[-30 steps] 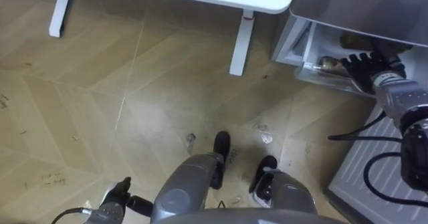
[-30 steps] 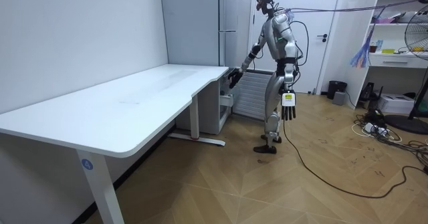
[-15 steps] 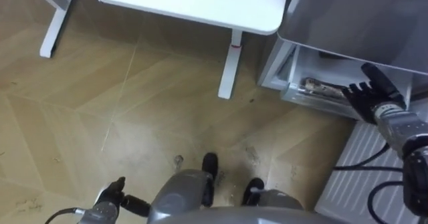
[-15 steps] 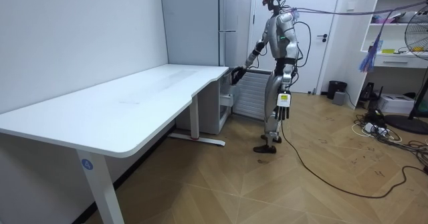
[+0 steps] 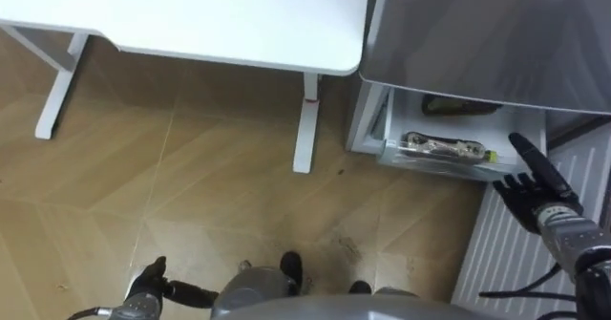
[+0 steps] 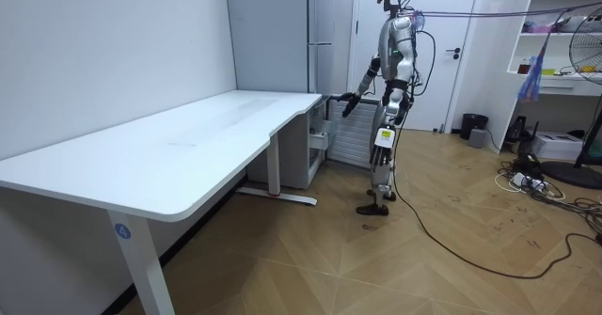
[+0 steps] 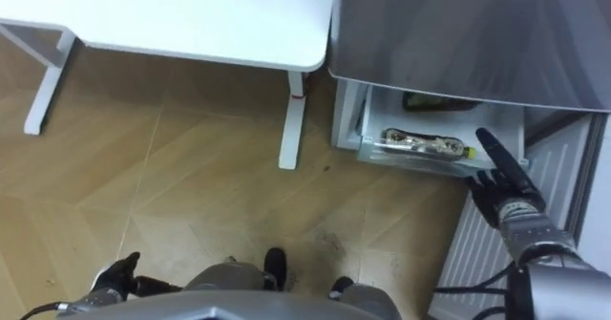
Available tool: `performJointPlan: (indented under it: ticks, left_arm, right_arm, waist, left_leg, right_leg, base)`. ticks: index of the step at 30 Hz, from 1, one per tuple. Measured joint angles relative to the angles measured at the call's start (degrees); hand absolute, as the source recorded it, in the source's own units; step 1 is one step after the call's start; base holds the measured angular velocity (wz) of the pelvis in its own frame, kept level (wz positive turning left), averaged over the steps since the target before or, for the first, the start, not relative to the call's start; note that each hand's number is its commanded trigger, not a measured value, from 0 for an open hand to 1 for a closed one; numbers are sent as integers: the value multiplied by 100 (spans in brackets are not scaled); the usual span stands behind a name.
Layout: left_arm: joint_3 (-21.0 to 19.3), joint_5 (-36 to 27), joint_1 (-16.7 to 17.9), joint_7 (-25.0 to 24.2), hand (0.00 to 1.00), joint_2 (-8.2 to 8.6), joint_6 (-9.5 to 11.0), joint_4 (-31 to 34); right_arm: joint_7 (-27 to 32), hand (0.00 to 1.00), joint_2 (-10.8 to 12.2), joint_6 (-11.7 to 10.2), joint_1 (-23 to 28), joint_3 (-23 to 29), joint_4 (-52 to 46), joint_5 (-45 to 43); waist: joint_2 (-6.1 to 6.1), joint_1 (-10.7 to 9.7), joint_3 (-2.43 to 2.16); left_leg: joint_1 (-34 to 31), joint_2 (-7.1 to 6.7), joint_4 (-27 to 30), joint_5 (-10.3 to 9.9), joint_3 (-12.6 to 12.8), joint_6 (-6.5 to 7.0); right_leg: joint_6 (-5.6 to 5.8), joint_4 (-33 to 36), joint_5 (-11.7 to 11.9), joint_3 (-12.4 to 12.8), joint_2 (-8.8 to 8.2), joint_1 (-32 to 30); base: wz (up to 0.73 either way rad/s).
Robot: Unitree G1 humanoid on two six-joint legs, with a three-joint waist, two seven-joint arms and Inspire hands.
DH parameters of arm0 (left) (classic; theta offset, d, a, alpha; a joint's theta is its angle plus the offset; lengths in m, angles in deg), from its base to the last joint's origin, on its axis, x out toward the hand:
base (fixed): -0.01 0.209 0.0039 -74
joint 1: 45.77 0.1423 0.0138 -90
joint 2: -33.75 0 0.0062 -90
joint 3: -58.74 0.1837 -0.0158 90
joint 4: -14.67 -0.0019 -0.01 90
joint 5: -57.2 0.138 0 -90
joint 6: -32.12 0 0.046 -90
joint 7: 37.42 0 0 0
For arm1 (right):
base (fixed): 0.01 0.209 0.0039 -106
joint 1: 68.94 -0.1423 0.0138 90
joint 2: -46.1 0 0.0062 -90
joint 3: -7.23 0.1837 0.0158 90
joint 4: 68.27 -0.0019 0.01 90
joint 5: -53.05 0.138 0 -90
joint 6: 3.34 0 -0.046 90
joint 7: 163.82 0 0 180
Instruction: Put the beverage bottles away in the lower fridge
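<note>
My right hand point(image 5: 537, 191) hovers at 4 o'clock, fingers straight and apart, holding nothing. A drink point(image 5: 447, 148) lies in the open lower fridge point(image 5: 477, 33) at 3 o'clock, with a dark bottle point(image 5: 460, 104) behind it. My left hand point(image 5: 145, 284) hangs at 8 o'clock.

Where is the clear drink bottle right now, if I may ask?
In the eye views, the bottle lies on its side in the open lower fridge, right of the table leg, just left of the right hand.

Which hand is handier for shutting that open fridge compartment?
Probably right: the right robot hand, fingers straight, is beside the open compartment with the bottle; the left robot hand hangs low, far from it.
</note>
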Motion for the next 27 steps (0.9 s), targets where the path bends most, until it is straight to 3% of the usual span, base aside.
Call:
performJointPlan:
  ticks: [9,11,13,17,19,27]
  left_arm:
    - [76,-287,-169,110,0,9,116,-181]
    - [211,-422,-260,151,0,4,208,-213]
    - [268,-412,-291,201,0,8,250,-217]
    - [404,-391,-279,253,0,-33,215,-220]
    - [490,-392,-275,265,0,-55,193,-221]
    - [598,-432,-348,360,0,-114,193,-187]
  right_arm:
    - [552,0,147,-122,-230,-3,11,281]
    - [552,0,182,-250,-349,-5,-60,465]
    - [560,0,192,-258,-445,-13,-98,515]
    - [558,0,188,-308,-608,-66,-112,687]
    - [558,0,184,-308,-629,-70,-202,775]
    - [552,0,144,-410,-877,-128,-562,1170]
  waist:
    - [17,50,80]
    - [35,96,152]
    - [35,181,169]
    - [-1,198,189]
    - [-3,241,189]
    - [-17,432,182]
  left_leg:
    - [-643,33,285,-41,67,16]
    - [-1001,75,699,-194,67,17]
    - [-1389,100,1132,-355,44,13]
    - [-2273,91,2071,-658,-46,13]
    - [-2664,86,2408,-729,-67,7]
    - [-4059,113,3480,-852,-124,-52]
  right_leg:
    - [-35,550,-112,141,-66,-796]
    - [-52,945,-243,152,-90,-1143]
    - [-82,1365,-380,165,-123,-1524]
    - [-130,2473,-873,216,-285,-2437]
    - [-161,2842,-1004,249,-325,-2829]
    - [-349,4045,-1274,259,-448,-4206]
  base:
    - [-6]
    - [0]
    - [-3]
    - [12]
    - [3]
    - [5]
